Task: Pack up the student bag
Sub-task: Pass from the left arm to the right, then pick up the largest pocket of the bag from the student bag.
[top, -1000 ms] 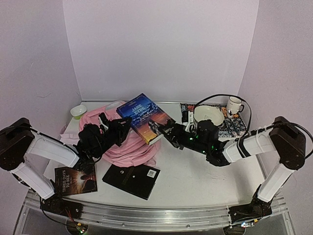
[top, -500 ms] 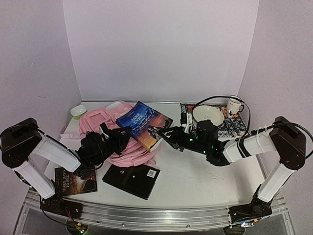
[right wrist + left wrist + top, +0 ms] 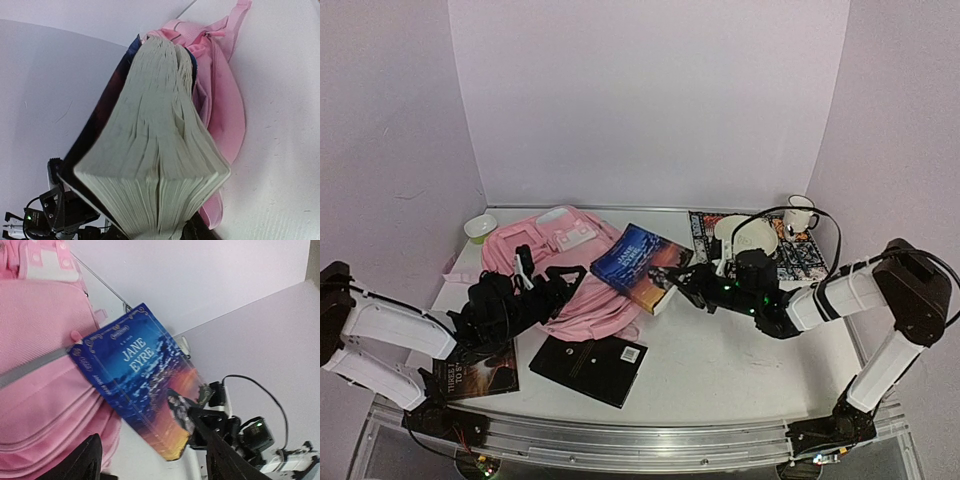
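Note:
The student bag [image 3: 555, 280] lies flat at the left middle of the table, pink, with paler pockets at its far end. My left gripper [image 3: 542, 287] hovers over its near edge, open, with nothing between its fingers [image 3: 85, 462]. The bag [image 3: 35, 390] fills the left of that view. A blue and orange Jane Eyre book [image 3: 642, 264] is tilted at the bag's right edge. My right gripper [image 3: 678, 287] is shut on the book's near corner. In the right wrist view the book's page edge [image 3: 155, 165] fills the frame, with the bag [image 3: 222, 115] behind it.
A black book [image 3: 590, 368] and a dark paperback [image 3: 475, 372] lie near the front edge. A green cup [image 3: 479, 228] stands at the back left. A white bowl [image 3: 745, 235], a mug [image 3: 800, 213] and a patterned mat [image 3: 798, 262] sit at the back right, with a black cable.
My left gripper has opened, let go of the book and drawn back to the left. My right gripper has carried the book to the right.

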`<control>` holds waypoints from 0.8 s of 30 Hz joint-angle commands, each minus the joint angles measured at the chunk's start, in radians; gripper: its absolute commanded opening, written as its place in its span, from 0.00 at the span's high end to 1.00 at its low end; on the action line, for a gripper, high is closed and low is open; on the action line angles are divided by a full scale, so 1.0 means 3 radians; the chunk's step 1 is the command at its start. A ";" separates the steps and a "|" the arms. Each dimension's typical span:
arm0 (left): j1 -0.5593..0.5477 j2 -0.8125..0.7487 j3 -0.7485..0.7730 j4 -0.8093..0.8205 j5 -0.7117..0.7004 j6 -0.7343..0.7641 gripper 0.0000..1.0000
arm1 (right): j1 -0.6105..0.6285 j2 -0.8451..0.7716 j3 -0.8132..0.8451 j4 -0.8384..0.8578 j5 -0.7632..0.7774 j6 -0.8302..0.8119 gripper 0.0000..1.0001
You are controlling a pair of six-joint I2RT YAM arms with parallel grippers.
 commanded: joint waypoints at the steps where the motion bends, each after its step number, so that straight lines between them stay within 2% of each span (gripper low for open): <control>1: 0.0004 -0.0298 0.0414 -0.1173 -0.0188 0.1041 0.25 | -0.0186 -0.0464 -0.0031 0.2170 0.0081 0.0093 1.00; 4: 0.0002 -0.0244 0.0758 -0.1751 -0.0122 0.1511 0.23 | -0.0309 -0.0601 -0.0144 0.2163 0.0089 0.0130 1.00; 10: -0.0114 0.0348 0.1585 -0.2803 -0.0082 0.2219 0.22 | -0.0493 -0.0845 -0.0364 0.2034 0.0133 0.0145 1.00; 17: -0.0333 0.0948 0.2210 -0.3437 -0.0347 0.2647 0.22 | -0.0578 -0.0980 -0.0581 0.1991 0.0180 0.0187 1.00; 24: -0.0441 0.1283 0.2551 -0.3840 -0.0561 0.2767 0.22 | -0.0604 -0.1041 -0.0639 0.1941 0.0179 0.0183 1.00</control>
